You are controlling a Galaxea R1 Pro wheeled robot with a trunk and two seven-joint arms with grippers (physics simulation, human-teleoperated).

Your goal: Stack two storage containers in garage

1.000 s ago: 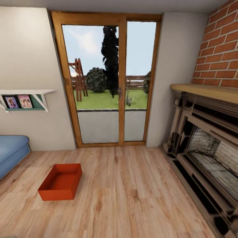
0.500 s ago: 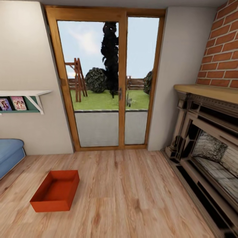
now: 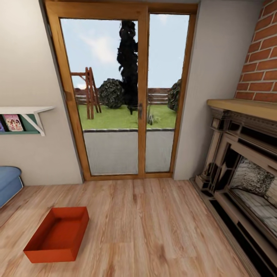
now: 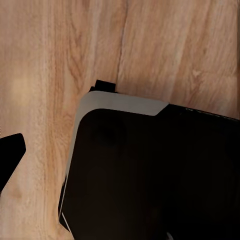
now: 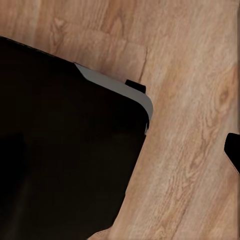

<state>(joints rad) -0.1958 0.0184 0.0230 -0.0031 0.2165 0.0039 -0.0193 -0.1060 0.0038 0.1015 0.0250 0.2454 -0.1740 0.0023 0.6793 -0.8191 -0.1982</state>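
You've got one storage container (image 3: 57,234) in sight, sitting flat on the wood-plank floor (image 3: 154,227) of the living room, out in front of the glass patio door (image 3: 119,96) and off toward its left side, well apart from the brick fireplace (image 3: 246,161) over on the door's right. A blue sofa corner (image 3: 8,184) pokes in beside the door's left wall.

Handling-wise, my guess is it's a stiff, light box: low straight walls, flat bottom, open top, nothing in it. It looks smooth, so it could be slippery. I'd pinch a long wall at its middle, or better, clamp opposite walls with both arms so it stays level.

Both wrist cams just look down at planks and the robot's dark base (image 4: 150,175). A dark fingertip sliver shows at the edge of each, but you can't tell from that whether either gripper is spread or closed. Nothing's being carried as far as I can see.

Versus a second ago: the camera has rolled forward. The door looms bigger, and the box has slid lower and further left in the head view.
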